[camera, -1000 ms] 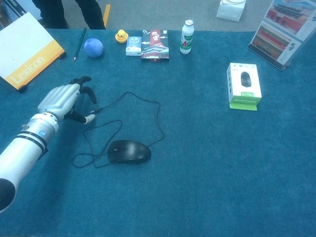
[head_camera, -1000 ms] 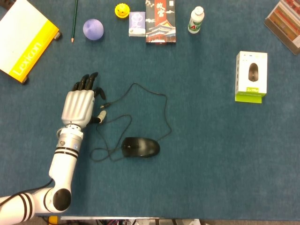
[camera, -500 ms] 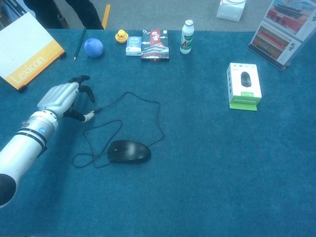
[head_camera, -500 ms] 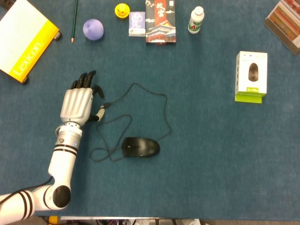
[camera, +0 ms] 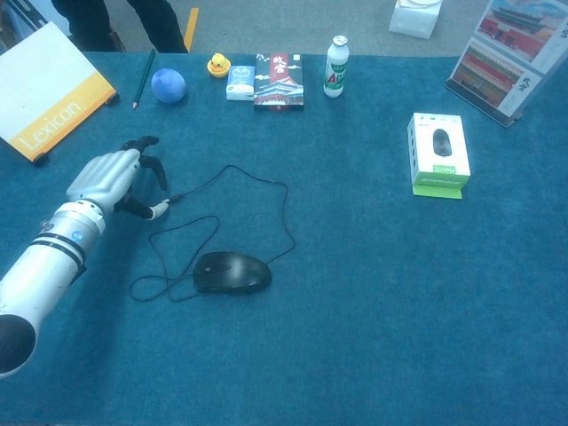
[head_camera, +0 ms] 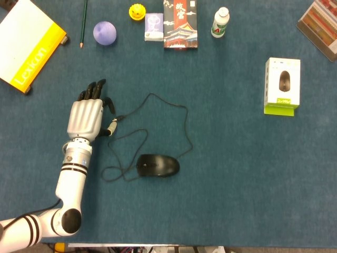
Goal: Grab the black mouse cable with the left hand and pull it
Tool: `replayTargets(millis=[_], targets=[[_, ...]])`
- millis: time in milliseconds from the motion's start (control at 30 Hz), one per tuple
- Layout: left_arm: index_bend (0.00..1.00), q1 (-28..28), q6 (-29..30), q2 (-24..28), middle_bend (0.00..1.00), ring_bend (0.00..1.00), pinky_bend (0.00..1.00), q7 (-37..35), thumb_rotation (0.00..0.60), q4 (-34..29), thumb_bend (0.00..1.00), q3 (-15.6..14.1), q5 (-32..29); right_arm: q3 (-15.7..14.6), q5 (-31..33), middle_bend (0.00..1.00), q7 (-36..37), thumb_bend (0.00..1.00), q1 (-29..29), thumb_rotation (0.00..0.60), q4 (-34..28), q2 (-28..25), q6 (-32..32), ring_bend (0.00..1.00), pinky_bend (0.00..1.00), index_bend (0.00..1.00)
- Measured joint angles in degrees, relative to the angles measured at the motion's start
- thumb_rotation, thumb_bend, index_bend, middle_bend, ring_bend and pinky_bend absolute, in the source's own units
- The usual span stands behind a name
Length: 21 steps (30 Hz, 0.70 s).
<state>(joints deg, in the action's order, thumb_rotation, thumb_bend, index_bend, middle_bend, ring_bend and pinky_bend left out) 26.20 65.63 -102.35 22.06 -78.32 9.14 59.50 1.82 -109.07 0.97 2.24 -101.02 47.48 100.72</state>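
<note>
The black mouse [head_camera: 158, 165] [camera: 232, 272] lies on the blue table. Its thin black cable [head_camera: 184, 122] [camera: 286, 206] loops behind and left of it. The cable's free end [head_camera: 118, 118] [camera: 176, 198] lies just right of my left hand [head_camera: 87, 116] [camera: 109, 177]. That hand lies palm down with its fingers stretched out over the cloth. Its thumb [head_camera: 109, 129] points toward the cable end, very near or just touching it. I see nothing gripped in the hand. My right hand shows in neither view.
A yellow-and-white Lexicon book [head_camera: 27, 45] lies at the far left. Along the back edge are a pencil [head_camera: 83, 23], a purple ball [head_camera: 105, 32], a yellow duck [head_camera: 137, 11], two small boxes and a bottle [head_camera: 220, 22]. A boxed mouse [head_camera: 283, 85] stands at the right.
My left hand has drifted slightly left and away from me. The cable and mouse lie as they did before.
</note>
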Motion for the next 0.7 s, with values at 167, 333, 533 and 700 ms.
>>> replayTargets(millis=[167, 333, 533, 700], targets=[[0.5, 0.0, -0.2, -0.2, 0.05, 0.02, 0.14, -0.3, 0.6, 0.2, 0.27, 0.0, 0.1, 0.1, 0.2, 0.26, 0.1, 0.2, 0.0, 0.6, 0.0, 0.0, 0.0, 0.18, 0.3, 0.34], [0.5, -0.1, -0.6, -0.4, 0.05, 0.02, 0.14, -0.8, 0.6, 0.4, 0.26, -0.1, 0.0, 0.1, 0.3, 0.26, 0.1, 0.2, 0.0, 0.6, 0.1, 0.0, 0.0, 0.18, 0.3, 0.34], [0.51, -0.2, -0.9, -0.9, 0.05, 0.02, 0.14, -1.8, 0.6, 1.1, 0.26, -0.1, 0.0, 0.1, 0.2, 0.26, 0.4, 0.2, -0.1, 0.6, 0.2, 0.0, 0.5, 0.18, 0.3, 0.34], [0.54, -0.2, -1.0, -1.5, 0.05, 0.02, 0.14, -2.7, 0.6, 2.2, 0.26, 0.2, 0.3, 0.2, 0.2, 0.26, 0.7, 0.2, -0.3, 0.6, 0.5, 0.1, 1.0, 0.18, 0.3, 0.34]])
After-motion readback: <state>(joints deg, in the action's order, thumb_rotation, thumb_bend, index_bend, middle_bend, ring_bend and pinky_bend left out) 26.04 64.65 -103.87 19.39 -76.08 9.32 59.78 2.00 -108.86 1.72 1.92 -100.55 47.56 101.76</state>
